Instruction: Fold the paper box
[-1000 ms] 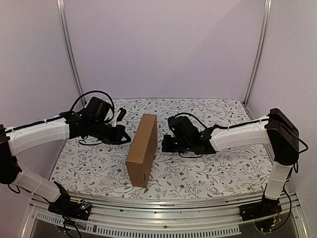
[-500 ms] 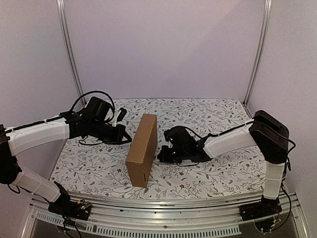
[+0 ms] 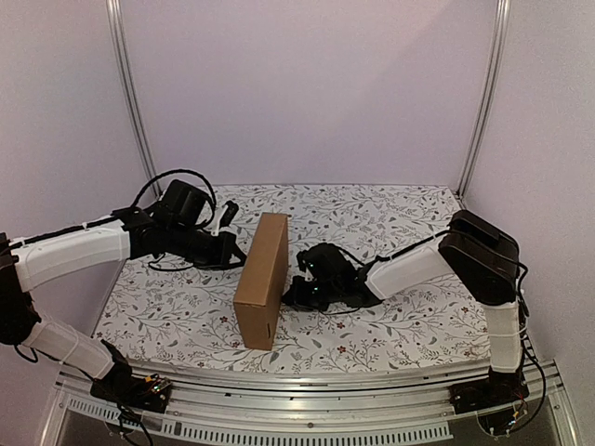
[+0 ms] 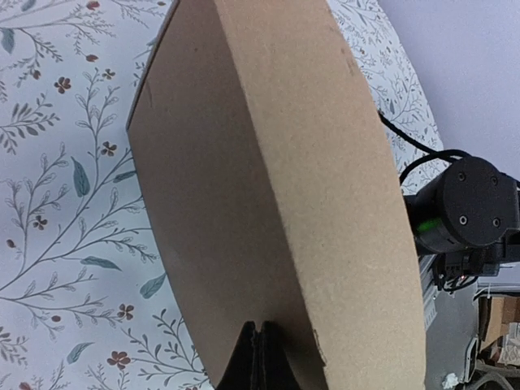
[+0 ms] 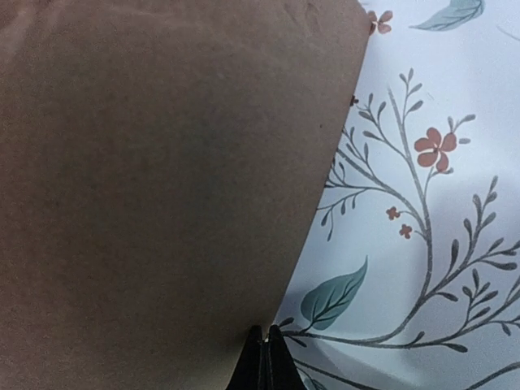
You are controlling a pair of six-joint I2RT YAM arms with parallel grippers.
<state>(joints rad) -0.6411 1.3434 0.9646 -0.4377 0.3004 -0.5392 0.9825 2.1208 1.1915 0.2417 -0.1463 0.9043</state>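
While the box [image 3: 263, 279] stands on edge, my left tool [image 4: 258, 359] and right tool [image 5: 264, 359] — closed, empty — flank it.

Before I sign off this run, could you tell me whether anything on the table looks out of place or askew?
The paper box stands on a narrow side instead of lying flat, flanked by the shut left pincer and right pincer. No damage shows.

Matt brown cardboard paper box [image 3: 263, 279], smooth floral-print table cover [image 3: 409, 325], metal frame posts [image 3: 132, 93]
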